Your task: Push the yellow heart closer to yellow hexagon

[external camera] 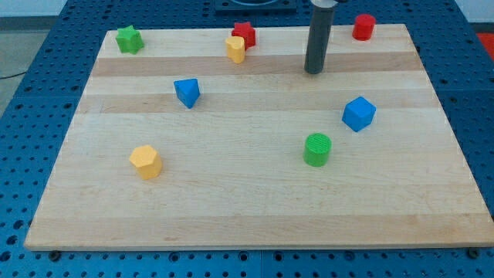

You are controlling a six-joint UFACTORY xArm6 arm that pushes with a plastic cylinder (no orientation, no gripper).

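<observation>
The yellow heart [235, 49] lies near the view's top, just left of centre, touching or nearly touching a red block [245, 34] behind it. The yellow hexagon [145, 161] lies at the lower left of the wooden board [255, 216]. My tip [313, 72] rests on the board at the upper right of centre, about a hundred pixels to the right of the yellow heart and far from the hexagon. The rod stands upright and touches no block.
A green star [129, 38] sits at the top left corner. A blue triangular block [187, 92] lies between heart and hexagon. A red cylinder [363, 26] is at the top right, a blue cube [359, 113] at the right, a green cylinder [317, 149] below centre right.
</observation>
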